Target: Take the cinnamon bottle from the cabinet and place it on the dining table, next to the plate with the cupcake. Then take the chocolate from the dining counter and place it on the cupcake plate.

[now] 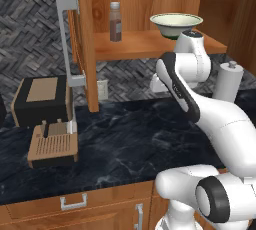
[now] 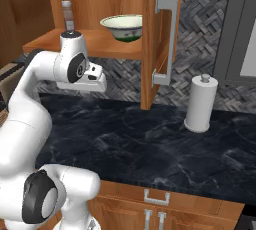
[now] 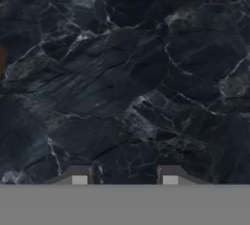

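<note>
Dark marble counter (image 3: 127,92) is seen just beyond the gripper (image 3: 124,176), whose fingertips are spread with nothing between them, aimed downward. Higher up, the cinnamon bottle (image 1: 115,22) is left upright on the open cabinet's shelf (image 1: 145,46), beside a bowl (image 1: 176,25); reaching it is judged the pending step.

Even rendered light, slight blur

Our arm (image 1: 200,104) is bent up and forward, wrist folded downward. Our gripper (image 3: 124,176) points straight down, its two fingertips (image 3: 79,175) set apart with nothing between them.
</note>
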Controlling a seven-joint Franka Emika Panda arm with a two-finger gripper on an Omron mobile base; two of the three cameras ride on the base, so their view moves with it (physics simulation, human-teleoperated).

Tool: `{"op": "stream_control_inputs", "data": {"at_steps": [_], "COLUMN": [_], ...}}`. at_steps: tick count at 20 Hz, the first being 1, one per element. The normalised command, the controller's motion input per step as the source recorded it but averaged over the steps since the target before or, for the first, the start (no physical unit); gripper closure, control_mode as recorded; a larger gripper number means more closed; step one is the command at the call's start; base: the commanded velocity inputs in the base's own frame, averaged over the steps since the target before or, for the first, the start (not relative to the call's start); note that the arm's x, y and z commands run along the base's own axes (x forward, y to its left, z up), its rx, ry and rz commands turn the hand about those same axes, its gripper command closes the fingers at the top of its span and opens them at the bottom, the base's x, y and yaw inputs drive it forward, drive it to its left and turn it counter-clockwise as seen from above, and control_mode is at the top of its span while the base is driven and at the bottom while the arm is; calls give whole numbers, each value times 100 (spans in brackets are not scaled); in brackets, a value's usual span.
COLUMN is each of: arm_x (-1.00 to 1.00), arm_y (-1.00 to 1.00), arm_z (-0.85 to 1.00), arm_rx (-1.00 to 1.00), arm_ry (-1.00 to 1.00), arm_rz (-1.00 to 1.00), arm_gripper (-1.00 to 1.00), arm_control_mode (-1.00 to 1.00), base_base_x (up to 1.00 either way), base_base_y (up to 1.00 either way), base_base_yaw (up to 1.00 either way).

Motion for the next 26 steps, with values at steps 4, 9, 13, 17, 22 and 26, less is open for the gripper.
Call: {"op": "stream_control_inputs", "data": {"at_steps": [4,9,13,17,22,26], "arm_x": [-14,-25,-10,-1,1,2], "arm_y": [3,20,21,20,32,26], "arm_z": [0,11,46,64,63,55], "arm_rx": [-1,-19,-2,2,6,4], "arm_ry": [-4,-40,-37,-24,-11,-12], "arm_rz": [2,15,13,8,3,3], "arm_gripper": [-100,-100,-100,-100,-100,-100], "arm_control_mode": [-100,-100,-100,-100,-100,-100], "base_base_x": [0,0,0,0,0,0], "base_base_y": [0,0,0,0,0,0], "base_base_yaw": [0,0,0,0,0,0]}}
